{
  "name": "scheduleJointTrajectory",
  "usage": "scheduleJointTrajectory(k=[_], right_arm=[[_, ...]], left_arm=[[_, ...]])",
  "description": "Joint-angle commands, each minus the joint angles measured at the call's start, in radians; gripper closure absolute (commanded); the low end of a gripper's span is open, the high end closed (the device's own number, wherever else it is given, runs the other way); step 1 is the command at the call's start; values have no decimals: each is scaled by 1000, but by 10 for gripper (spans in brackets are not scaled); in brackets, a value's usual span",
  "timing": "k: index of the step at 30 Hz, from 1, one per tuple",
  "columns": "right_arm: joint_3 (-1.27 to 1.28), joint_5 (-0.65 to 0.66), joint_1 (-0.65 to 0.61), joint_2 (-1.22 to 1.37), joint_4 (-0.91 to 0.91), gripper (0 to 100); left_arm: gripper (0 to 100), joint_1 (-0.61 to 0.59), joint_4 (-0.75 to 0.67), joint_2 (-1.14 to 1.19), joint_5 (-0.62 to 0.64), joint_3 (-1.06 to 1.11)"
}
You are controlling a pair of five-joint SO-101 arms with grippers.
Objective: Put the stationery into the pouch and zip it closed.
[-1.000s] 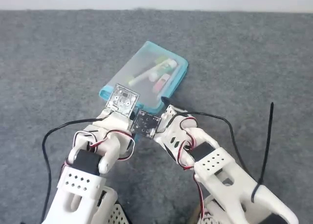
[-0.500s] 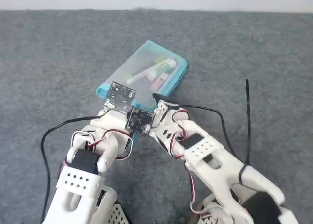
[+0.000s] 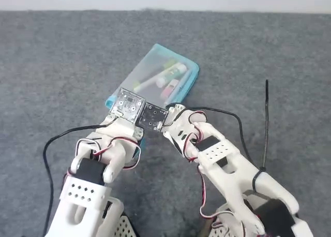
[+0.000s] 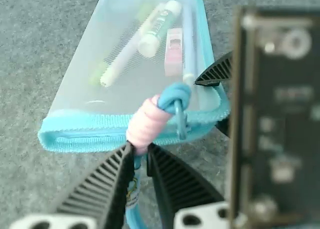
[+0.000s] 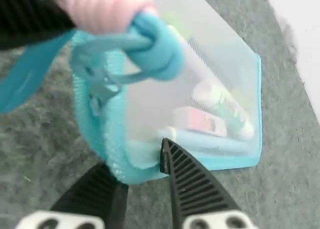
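Observation:
The see-through pouch (image 3: pixel 160 74) with teal edging lies on the grey carpet. Inside it are a white marker (image 4: pixel 137 41), a pink item (image 4: pixel 174 51) and a green item (image 4: pixel 97 74). My left gripper (image 4: pixel 140 151) is shut on the pink-wrapped zipper pull (image 4: pixel 150 121), which ends in a teal loop (image 4: pixel 172 96) at the slider (image 4: pixel 180 124). My right gripper (image 5: pixel 145 169) is shut on the pouch's (image 5: pixel 200 79) near corner, one finger (image 4: pixel 215 74) on top of the mesh. Both wrists meet at the pouch's near end in the high view.
Grey carpet (image 3: pixel 269 50) surrounds the pouch on all sides. The left arm (image 3: pixel 103 154) and right arm (image 3: pixel 217 154) stand close together, their camera boards almost touching. Black cables (image 3: pixel 266 123) loop beside each arm.
The right gripper closed on the pouch's near end. The pouch shifted slightly left, then back.

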Motion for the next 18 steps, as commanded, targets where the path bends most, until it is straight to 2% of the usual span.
scheduleJointTrajectory(k=[1,4,10,14,18], right_arm=[[-38,-51,35,-28,-15,991],[-26,-84,53,-79,12,991],[-71,-118,90,-232,329,992],[-74,-186,96,-383,461,992],[-74,-183,97,-522,605,992]], left_arm=[[991,-6,-6,-44,-5,-58],[991,-9,-6,-46,-5,-59],[991,-64,-40,-44,-5,-45],[991,-69,-80,-44,-5,-12],[991,-71,-98,-43,-5,2]])
